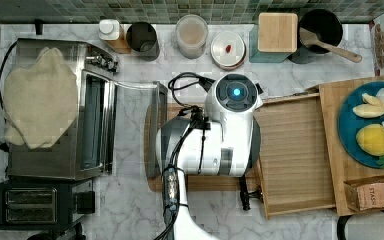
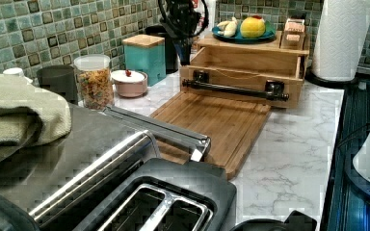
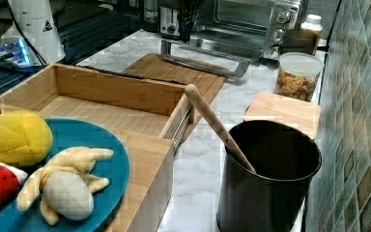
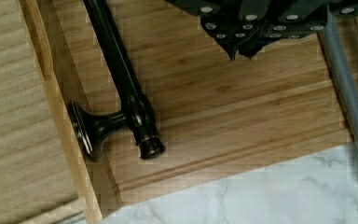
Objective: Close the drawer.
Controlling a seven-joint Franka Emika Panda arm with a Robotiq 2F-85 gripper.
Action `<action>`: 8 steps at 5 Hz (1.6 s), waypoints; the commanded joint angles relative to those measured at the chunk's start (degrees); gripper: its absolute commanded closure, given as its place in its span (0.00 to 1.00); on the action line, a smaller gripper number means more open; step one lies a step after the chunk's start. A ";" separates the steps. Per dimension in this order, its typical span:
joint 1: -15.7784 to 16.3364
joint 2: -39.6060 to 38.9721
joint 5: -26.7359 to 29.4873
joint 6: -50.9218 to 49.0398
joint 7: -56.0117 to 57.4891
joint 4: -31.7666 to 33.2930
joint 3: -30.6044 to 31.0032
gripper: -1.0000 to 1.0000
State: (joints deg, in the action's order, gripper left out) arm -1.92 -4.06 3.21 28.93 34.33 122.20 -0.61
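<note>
Drawer (image 1: 294,150): you had it pulled out of the wooden box (image 1: 332,150), toward the top view's left, its front over the cutting board (image 2: 212,122).
Handle (image 4: 121,79): a black bar across the drawer's front, on flared mounts.
Gripper (image 4: 241,50): your fingers were pressed together at the tips, holding nothing, above the board just beside the bar.
Box top: a blue plate (image 3: 77,164) of toy fruit sat there.
</note>
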 commanded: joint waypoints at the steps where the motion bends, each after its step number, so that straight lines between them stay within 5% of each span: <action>1: 0.91 7.49 0.13 6.98 17.08 9.64 1.04 1.00; 4: 1.08 6.17 2.19 19.19 24.56 18.78 2.01 1.00; 8: 0.46 7.85 -3.75 20.56 22.64 23.49 0.73 1.00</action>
State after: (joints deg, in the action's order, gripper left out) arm -0.59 -0.41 0.27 49.27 55.37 145.03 1.18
